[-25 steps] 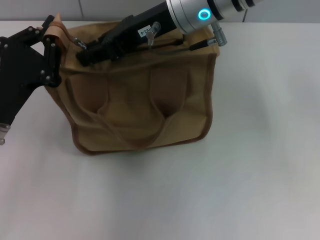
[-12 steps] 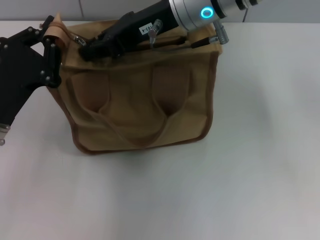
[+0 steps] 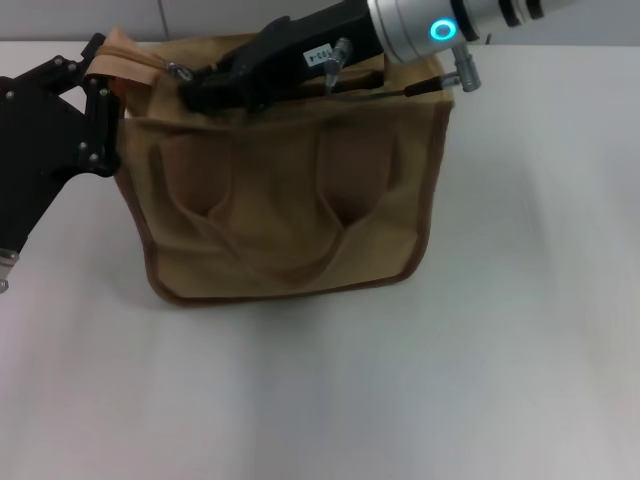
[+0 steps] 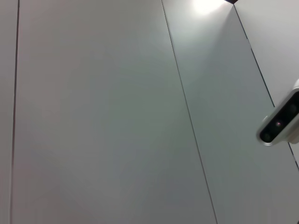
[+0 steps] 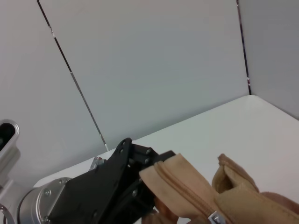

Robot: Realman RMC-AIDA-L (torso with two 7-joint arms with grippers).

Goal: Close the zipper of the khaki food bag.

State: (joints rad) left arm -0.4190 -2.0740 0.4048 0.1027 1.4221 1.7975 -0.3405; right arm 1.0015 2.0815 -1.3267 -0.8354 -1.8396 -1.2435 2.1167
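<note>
I see the boxy tan canvas khaki food bag (image 3: 285, 180) standing on the white table (image 3: 500, 350), its zipper (image 5: 184, 192) running along the top seam. My left gripper (image 3: 100, 95) clamps the bag's end tab; my right gripper (image 3: 200, 88) reaches over the seam, though I cannot tell whether it pinches the small silver pull (image 3: 178, 71). If the left grip slips, the bag could drag or tip. Compared with 1 s ago, the right arm has drawn rightward and the bag's top has stretched.

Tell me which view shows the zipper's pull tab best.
The right wrist view: the silver pull tab sits close up on the closed zip line by the left gripper. The head view shows it small; the left wrist view shows only wall and part of a camera.
</note>
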